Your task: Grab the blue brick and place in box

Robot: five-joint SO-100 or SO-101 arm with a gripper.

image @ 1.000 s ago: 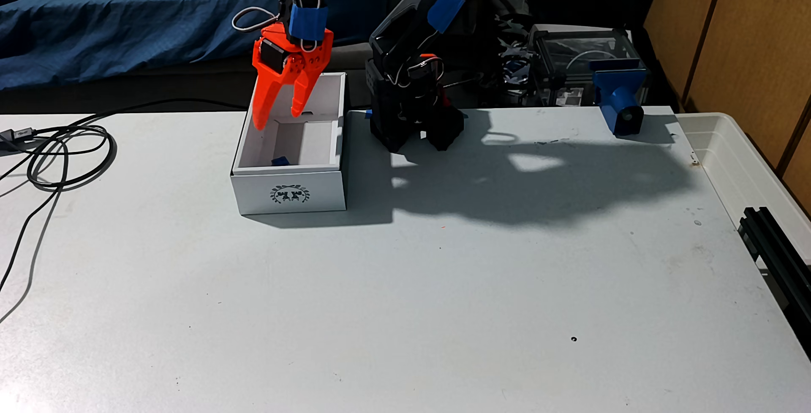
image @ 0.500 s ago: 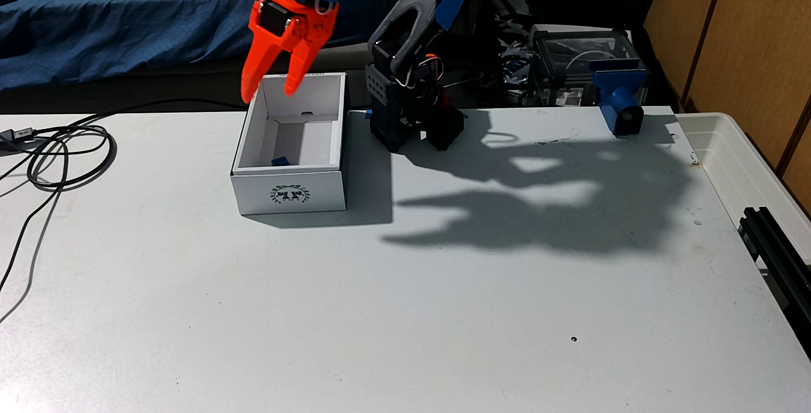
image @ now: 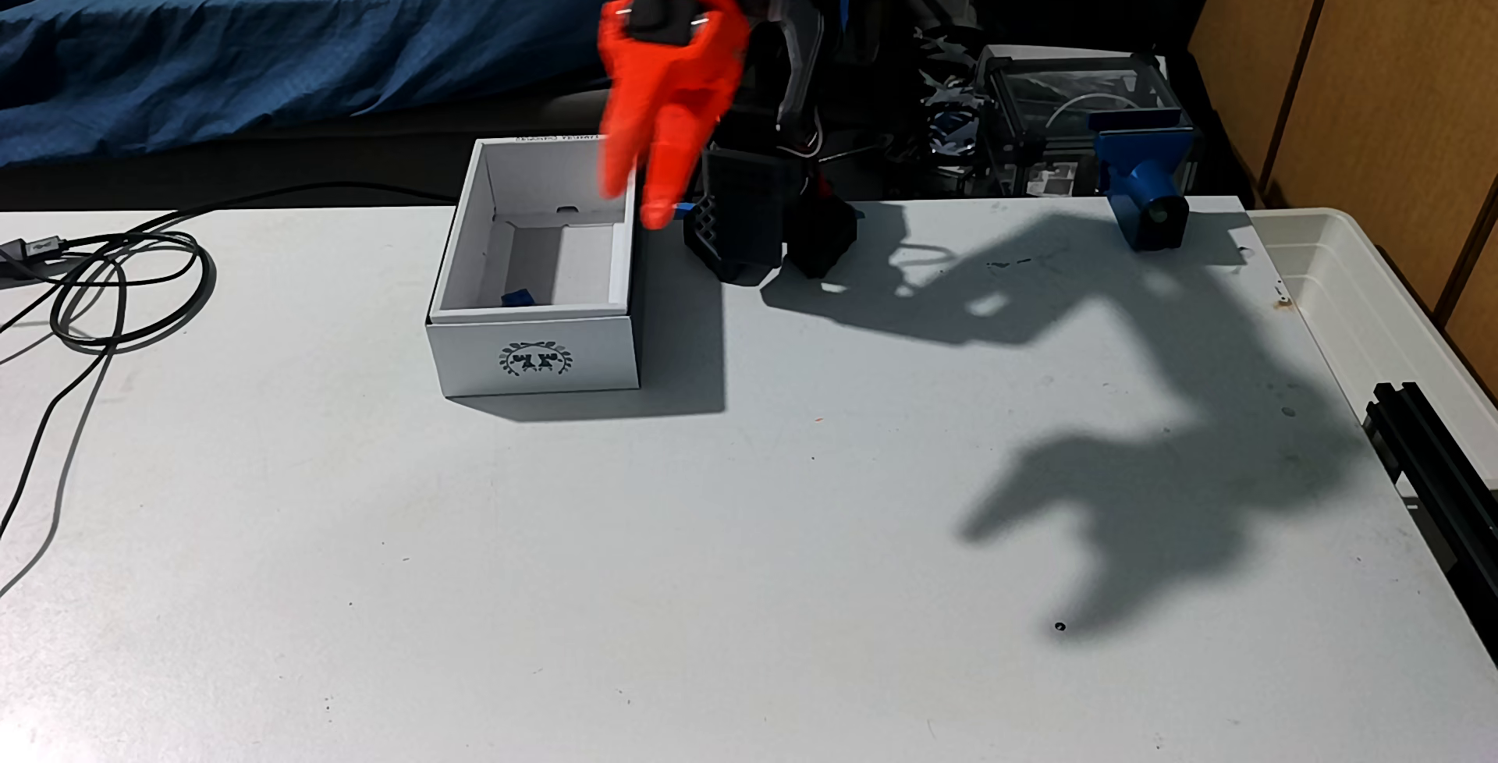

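The tiny blue brick [image: 517, 298] lies on the floor of the white box [image: 535, 354], close to its near wall; the box has a dark wreath emblem on its front. My orange gripper [image: 636, 206] hangs in the air above the box's right rear corner, blurred by motion, fingers pointing down. Its fingers stand slightly apart with nothing between them, so it is open and apart from the brick.
The black arm base [image: 762, 232] stands right of the box. A blue clamp-like mount [image: 1144, 192] sits at the table's far right, a translucent tub [image: 1378, 301] beyond the edge. Coiled black cables [image: 121, 289] lie at left. A black rail [image: 1435, 447] lies at the right edge.
My gripper has risen out of the box and swung to the right, its fingers slightly wider apart. The brick stays in the box. The arm's shadow has spread across the right of the table.
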